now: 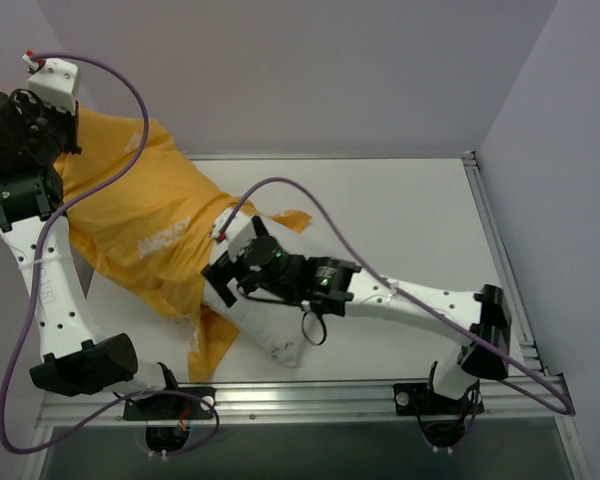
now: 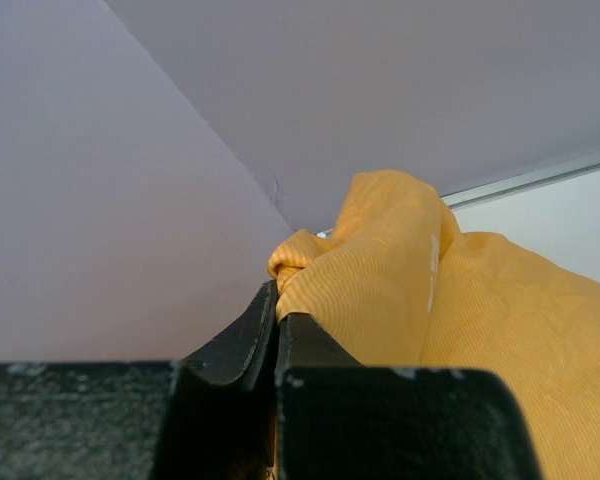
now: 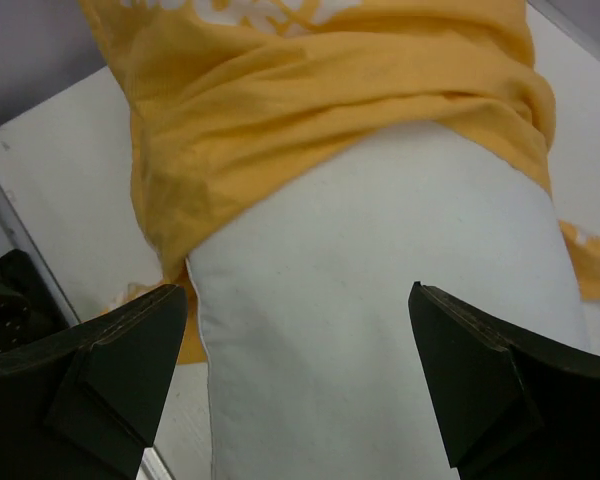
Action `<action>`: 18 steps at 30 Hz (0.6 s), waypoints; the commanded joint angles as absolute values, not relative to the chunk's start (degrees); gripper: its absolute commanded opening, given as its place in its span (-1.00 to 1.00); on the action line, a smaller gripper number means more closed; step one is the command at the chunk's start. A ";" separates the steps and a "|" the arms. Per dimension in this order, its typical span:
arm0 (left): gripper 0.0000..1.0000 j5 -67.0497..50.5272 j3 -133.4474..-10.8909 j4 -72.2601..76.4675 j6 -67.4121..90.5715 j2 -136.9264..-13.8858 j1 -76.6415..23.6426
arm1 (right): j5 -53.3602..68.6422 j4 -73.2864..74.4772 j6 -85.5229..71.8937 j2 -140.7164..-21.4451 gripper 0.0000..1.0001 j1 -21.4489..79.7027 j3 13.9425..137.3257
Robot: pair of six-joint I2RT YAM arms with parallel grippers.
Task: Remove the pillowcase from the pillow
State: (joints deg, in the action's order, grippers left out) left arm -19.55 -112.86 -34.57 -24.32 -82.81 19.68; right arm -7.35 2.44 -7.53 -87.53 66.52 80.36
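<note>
Right fingers (image 3: 120,370) are hanging wide open, gripping nothing, straddling the pillow (image 3: 380,300) at its bare white end. Left fingers (image 2: 245,345) are pinching the pillowcase (image 2: 400,280) tight, up at 10 o'clock. Pillow's lying 4-to-10 o'clock across the table (image 1: 400,200), so I'm guessing the right arm's nearer for pinning.

You see the pillowcase (image 1: 140,225), thin orange-yellow fabric with pale print, drawn up toward the far left corner. There its bunched end is pinched between the closed fingers of the left end effector (image 2: 278,305). The cloth is crumpled and covers the far part of the pillow (image 1: 265,335). The pillow's near end, plain white and plump, is bare outside the case's opening and lies angled on the table (image 1: 410,210) toward the near edge. A loose orange flap lies just to its left.
</note>
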 commanded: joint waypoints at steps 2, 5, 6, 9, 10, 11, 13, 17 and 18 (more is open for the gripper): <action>-0.95 -18.90 -114.79 -31.11 -23.47 -81.21 18.28 | -28.47 7.71 4.48 -99.39 1.00 73.21 88.93; -0.95 -18.81 -114.79 -31.38 -23.56 -81.21 18.02 | -30.14 11.76 3.87 -103.62 1.00 73.56 91.14; -0.95 -18.81 -114.87 -31.38 -23.64 -81.21 18.02 | -30.76 12.39 3.52 -104.15 1.00 73.56 90.88; -0.95 -18.55 -114.79 -31.38 -23.47 -81.39 17.93 | -33.40 12.83 2.20 -103.54 1.00 73.48 87.46; -0.95 -18.37 -114.87 -31.38 -23.55 -81.56 17.93 | -33.57 12.22 1.85 -102.14 1.00 73.48 85.45; -0.96 -18.37 -114.96 -31.38 -23.55 -81.74 17.93 | -33.05 11.61 1.85 -101.43 1.00 73.48 84.47; -0.95 -18.28 -115.05 -31.38 -23.12 -81.91 17.93 | -32.87 11.25 2.72 -101.07 1.00 73.48 83.15; -0.96 -18.46 -115.66 -31.55 -22.33 -82.18 17.93 | -33.40 15.81 3.52 -106.77 1.00 73.56 83.84; -0.95 -18.28 -115.84 -31.55 -22.41 -82.26 17.93 | -33.05 16.86 3.34 -107.83 1.00 73.74 84.02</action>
